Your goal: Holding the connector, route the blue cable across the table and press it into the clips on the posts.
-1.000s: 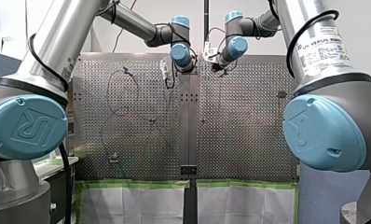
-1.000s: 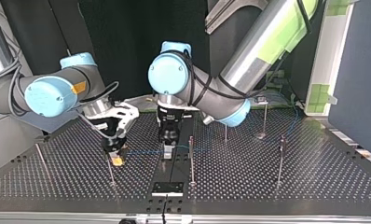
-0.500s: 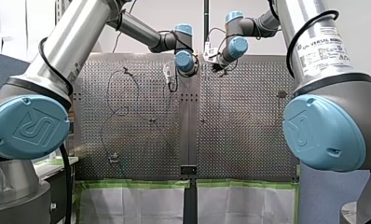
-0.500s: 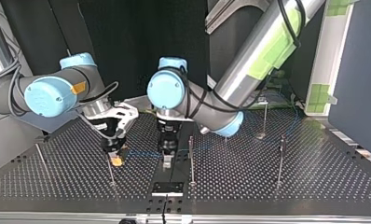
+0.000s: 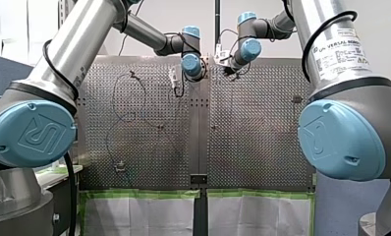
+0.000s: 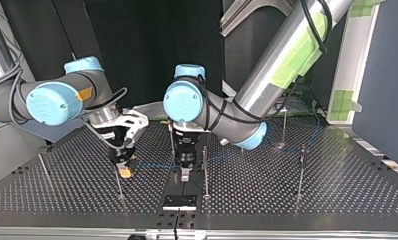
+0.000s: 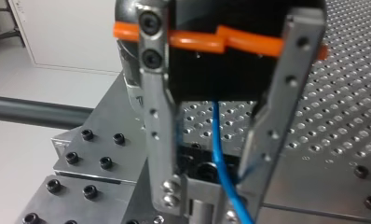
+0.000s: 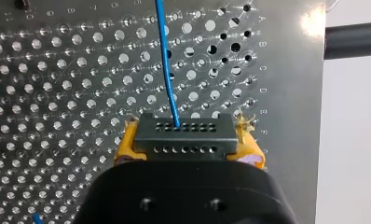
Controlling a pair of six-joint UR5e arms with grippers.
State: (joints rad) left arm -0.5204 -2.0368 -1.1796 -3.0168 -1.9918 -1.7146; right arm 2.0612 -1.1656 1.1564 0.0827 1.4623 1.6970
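The perforated table (image 6: pixel 287 195) carries thin upright posts (image 6: pixel 300 172) spaced across its width. At the top view's left, my right gripper (image 8: pixel 186 144) is clamped on the black connector (image 8: pixel 183 133), with its yellow pads (image 8: pixel 126 147) pressing on both ends. The blue cable (image 8: pixel 167 70) exits the connector's far face and runs low over the table, rightward in the top view, to my left gripper (image 7: pixel 211 196) at the centre. The left gripper's metal fingers (image 7: pixel 158 140) stand apart. The cable passes between them, just beside the centre post (image 6: pixel 205 170).
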